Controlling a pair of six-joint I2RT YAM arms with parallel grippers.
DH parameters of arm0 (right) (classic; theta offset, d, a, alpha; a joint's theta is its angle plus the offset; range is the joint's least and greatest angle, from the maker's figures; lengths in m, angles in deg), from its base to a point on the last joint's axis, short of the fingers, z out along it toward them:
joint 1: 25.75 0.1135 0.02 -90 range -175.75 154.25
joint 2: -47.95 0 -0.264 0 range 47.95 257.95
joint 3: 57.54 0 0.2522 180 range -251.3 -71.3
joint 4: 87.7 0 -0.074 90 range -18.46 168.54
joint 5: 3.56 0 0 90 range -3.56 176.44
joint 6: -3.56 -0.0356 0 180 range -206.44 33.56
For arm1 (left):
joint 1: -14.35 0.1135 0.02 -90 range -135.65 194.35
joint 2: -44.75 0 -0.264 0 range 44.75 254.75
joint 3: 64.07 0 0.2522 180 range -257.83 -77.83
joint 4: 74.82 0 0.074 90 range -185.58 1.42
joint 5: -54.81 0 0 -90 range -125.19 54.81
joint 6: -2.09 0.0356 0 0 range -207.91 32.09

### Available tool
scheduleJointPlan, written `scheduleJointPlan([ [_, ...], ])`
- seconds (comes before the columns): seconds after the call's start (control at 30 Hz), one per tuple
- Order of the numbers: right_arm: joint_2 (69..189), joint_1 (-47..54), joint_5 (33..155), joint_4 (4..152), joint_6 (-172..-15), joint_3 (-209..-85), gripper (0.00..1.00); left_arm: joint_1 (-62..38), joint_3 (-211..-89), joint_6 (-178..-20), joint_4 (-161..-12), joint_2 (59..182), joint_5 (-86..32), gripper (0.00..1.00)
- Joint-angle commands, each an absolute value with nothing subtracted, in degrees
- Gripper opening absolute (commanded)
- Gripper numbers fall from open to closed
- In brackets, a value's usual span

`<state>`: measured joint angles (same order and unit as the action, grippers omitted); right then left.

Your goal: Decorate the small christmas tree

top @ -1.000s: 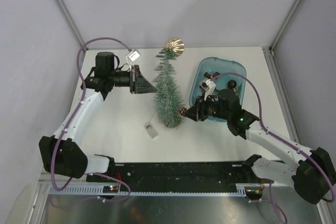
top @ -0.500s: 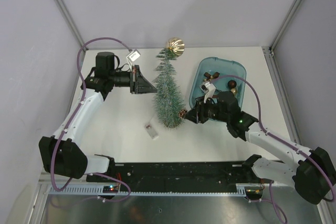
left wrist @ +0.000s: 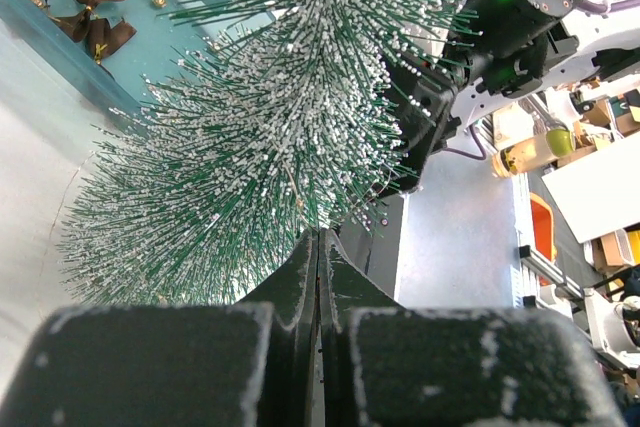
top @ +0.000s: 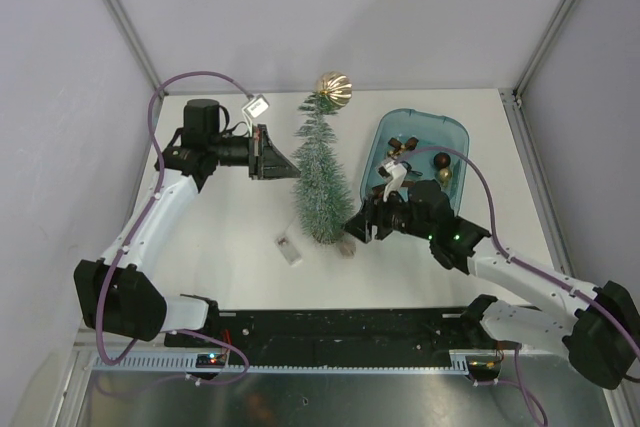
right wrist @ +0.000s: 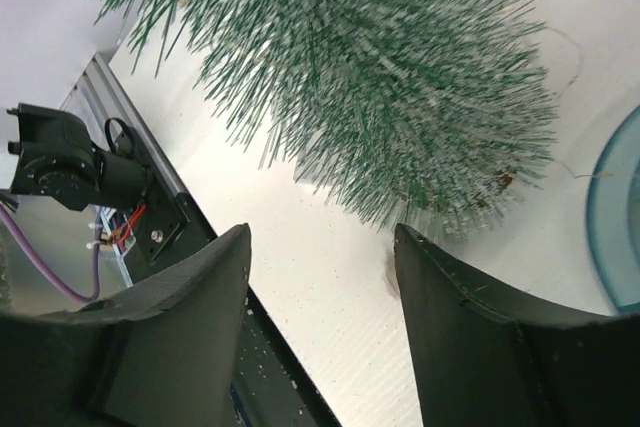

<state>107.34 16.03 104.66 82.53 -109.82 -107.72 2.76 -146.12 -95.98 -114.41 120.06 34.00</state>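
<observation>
Frosted-green bristles mark the small christmas tree [top: 322, 187], which stands on the white table [top: 230, 237] between the two arms, a gold ball [top: 333, 87] at its tip. The left hand [top: 291, 171] has not moved from the tree's left flank. Its fingers are pressed flat together against the outer bristles, and I cannot tell whether any bristles are pinched between them. The right hand [top: 352, 227] has barely moved over the last second, close by the tree's base, and its fingers are now spread wide apart with nothing between them. A small brown ornament [top: 347, 247], which was at that hand's fingertips a second ago, now lies on the table just beside the tree's base. The clear tag [top: 289, 248] lies where it was.
</observation>
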Motion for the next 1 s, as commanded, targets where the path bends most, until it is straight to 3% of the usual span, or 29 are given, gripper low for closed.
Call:
scheduleJointPlan([
  [0.0,107.05,18.94,99.43,80.83,-108.27,-107.81,0.66,1.99,-147.89,-95.99,-114.13,118.49,34.48,0.00],
  [0.37,100.46,16.87,93.92,72.61,-107.87,-107.79,0.69,1.43,-148.20,-96.25,-114.15,118.40,33.93,0.00],
  [0.57,95.89,14.60,77.20,64.16,-110.88,-108.26,0.72,1.31,-148.16,-96.00,-114.13,118.71,33.92,0.00],
  [0.73,100.89,8.80,75.78,56.59,-112.66,-115.53,0.71,1.34,-148.28,-96.04,-114.15,118.56,33.34,0.00],
  [0.97,99.48,24.00,68.48,34.23,-121.68,-119.81,0.81,1.28,-147.73,-95.67,-114.08,118.77,33.29,0.00],
])
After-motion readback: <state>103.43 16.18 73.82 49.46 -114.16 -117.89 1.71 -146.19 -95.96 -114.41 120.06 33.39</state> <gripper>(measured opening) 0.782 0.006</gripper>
